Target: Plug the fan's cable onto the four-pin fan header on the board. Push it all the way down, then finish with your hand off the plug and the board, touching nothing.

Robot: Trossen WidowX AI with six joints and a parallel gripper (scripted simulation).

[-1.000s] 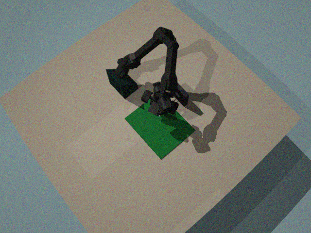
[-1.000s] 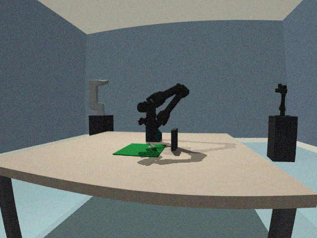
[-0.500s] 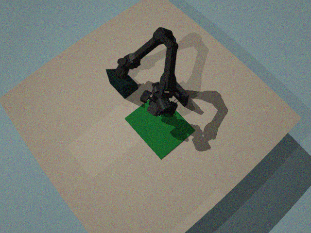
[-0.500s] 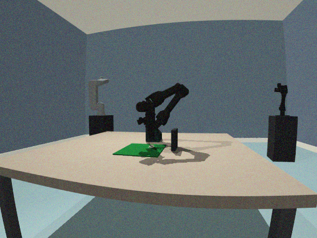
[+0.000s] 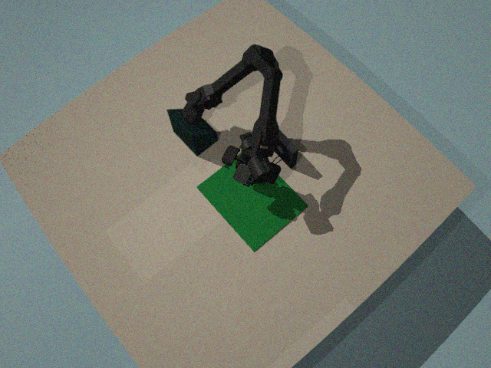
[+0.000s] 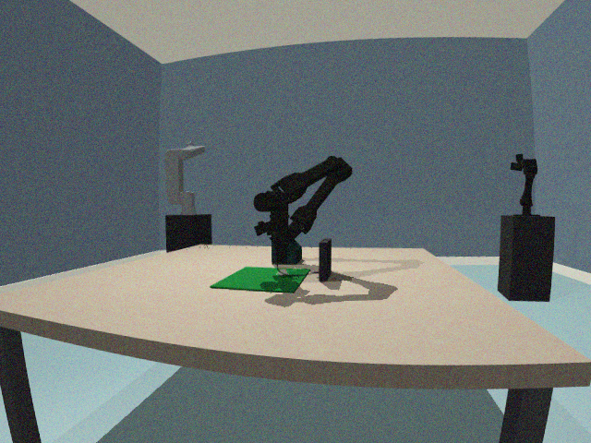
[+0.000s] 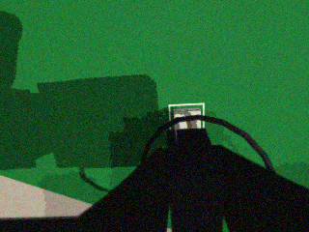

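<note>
Wrist view: my hand [image 7: 193, 145] fills the lower half of the frame as a dark mass, fingers clamped on the plug [image 7: 191, 136], which reads only as a dark block between them. Directly at 12 o'clock from the plug sits the fan header [image 7: 186, 116], a white-rimmed square with pale and brown pins inside. Plug's upper edge overlaps the header's lower rim; I cannot tell whether it is seated. The cable [image 7: 212, 131] arcs over the plug from 9 to 3 o'clock.

Top view: the hand [image 5: 253, 174] sits over the upper corner of the green board [image 5: 242, 214], with its shadow falling toward 4 o'clock across the board. The fan [image 5: 291, 152] stands off the board, just beside the hand at 2 o'clock, on the table [image 5: 119, 205].

Exterior view: the fan [image 6: 325, 259] stands upright just beside the board's [image 6: 247, 279] right edge.
</note>
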